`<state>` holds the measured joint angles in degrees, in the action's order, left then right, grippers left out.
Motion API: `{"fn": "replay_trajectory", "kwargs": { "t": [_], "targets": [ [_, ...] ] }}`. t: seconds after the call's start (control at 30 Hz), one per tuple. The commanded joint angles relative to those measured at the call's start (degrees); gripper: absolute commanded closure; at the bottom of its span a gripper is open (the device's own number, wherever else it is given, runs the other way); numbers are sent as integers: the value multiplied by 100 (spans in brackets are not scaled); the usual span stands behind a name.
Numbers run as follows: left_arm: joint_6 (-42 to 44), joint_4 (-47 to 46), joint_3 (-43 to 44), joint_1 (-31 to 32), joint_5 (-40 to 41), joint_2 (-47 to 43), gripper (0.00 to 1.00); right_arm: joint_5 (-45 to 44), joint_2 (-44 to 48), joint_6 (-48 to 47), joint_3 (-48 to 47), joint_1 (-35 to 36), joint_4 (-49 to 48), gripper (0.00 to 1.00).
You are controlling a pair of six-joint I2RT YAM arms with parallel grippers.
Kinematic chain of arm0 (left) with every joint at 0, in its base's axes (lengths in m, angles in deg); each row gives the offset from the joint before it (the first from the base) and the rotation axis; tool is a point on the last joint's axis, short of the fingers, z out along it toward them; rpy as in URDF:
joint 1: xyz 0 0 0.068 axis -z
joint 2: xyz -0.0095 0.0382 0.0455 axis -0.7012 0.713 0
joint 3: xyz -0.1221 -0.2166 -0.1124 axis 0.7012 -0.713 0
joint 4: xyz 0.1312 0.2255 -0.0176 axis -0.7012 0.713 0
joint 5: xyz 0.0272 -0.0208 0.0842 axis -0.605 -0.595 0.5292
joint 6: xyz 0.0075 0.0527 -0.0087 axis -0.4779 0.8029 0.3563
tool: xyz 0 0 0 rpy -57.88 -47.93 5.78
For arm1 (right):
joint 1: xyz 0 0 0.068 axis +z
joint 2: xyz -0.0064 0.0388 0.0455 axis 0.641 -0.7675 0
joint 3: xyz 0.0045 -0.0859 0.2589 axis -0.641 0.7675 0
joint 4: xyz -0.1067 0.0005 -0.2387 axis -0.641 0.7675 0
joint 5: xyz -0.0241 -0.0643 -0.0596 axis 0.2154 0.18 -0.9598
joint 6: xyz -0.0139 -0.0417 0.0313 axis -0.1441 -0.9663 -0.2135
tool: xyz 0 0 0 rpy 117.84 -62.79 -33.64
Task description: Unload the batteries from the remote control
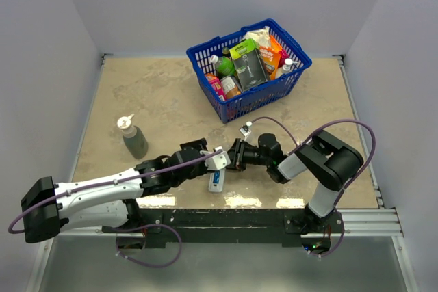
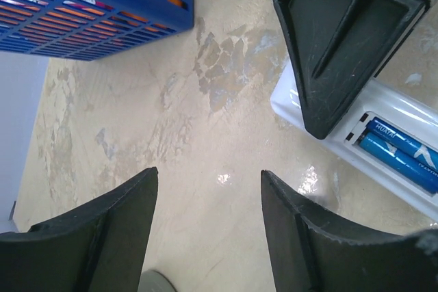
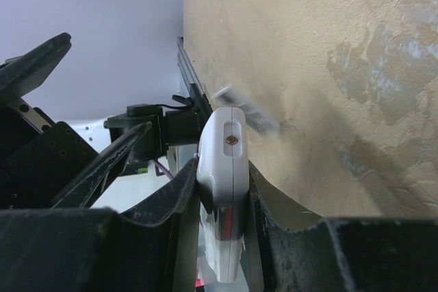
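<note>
The white remote control [image 1: 217,177] is held up above the table, near the table's front edge, its back face open. Two blue batteries [image 2: 400,152] sit side by side in its recess. My right gripper [image 1: 235,156] is shut on one end of the remote control [image 3: 223,169], which stands edge-on between the fingers [image 3: 179,200]. In the left wrist view one black right finger [image 2: 342,52] covers the remote [image 2: 301,111] just beside the batteries. My left gripper [image 2: 209,177] hovers open over bare table to the left of the remote, with nothing between its jaws. From above, the left gripper [image 1: 207,156] is close to the remote's far end.
A blue basket [image 1: 254,100] full of packaged goods stands at the back centre-right; its corner [image 2: 96,11] shows in the left wrist view. A grey spray-top bottle [image 1: 134,139] stands upright at the left. The two arms nearly meet at the front centre.
</note>
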<state>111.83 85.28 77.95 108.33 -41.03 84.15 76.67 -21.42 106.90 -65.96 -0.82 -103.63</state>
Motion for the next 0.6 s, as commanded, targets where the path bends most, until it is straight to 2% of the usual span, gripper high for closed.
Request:
{"fn": "replay_trajectory", "kwargs": {
  "t": [0.0,0.17,0.27,0.3,0.4,0.5,0.53,0.57],
  "targets": [
    [-197,-174,59,0,302,2,34,47,55,72,42,-2,-239,100],
    [-425,-236,156,0,197,-227,33,-173,442,-428,-89,-2,507,100],
    [-601,-297,217,-9,38,-420,32,-497,924,-1209,-352,-2,1665,100],
    [-627,-323,226,0,-32,-516,32,-655,1082,-1437,-440,6,2460,100],
    [-654,-367,235,0,-137,-727,30,-1165,1540,-2133,-687,-2,3536,96],
    [-663,-630,138,0,-321,-1034,18,-1254,1778,-2511,-801,-2,3996,91],
    [-680,-657,147,-9,-374,-1105,7,-1263,1796,-2642,-819,-2,4067,90],
    [-680,-718,138,0,-419,-1184,2,-1263,1805,-2696,-819,-2,4085,89]
  ]
}}
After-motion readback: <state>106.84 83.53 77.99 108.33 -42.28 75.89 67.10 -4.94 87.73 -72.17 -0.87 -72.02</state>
